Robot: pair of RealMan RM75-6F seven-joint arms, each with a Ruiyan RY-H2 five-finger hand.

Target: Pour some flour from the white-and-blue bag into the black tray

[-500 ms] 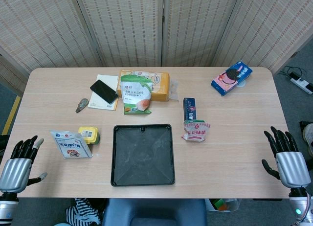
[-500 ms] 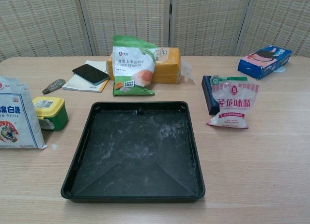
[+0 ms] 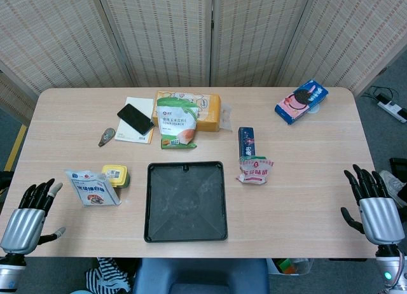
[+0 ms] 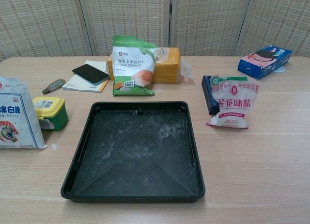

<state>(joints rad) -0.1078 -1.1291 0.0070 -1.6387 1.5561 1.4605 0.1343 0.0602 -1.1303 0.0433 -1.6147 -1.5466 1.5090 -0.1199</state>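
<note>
Both my hands hold nothing, fingers spread: left hand [image 3: 25,217] and right hand [image 3: 372,208] sit far out from the black tray [image 3: 186,233]. I see the white-and-blue bag [image 3: 92,188] standing left of the tray.

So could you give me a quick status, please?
Both hands open: left, right. Flour bag untouched, left of tray. Nothing between them.

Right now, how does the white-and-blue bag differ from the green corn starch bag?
The white-and-blue bag stands at the table's left edge, beside the yellow-lidded tub; the green bag stands behind the black tray, against an orange pack. The first is mostly white, the second green-topped. Both are upright, and neither hand touches them.
</note>
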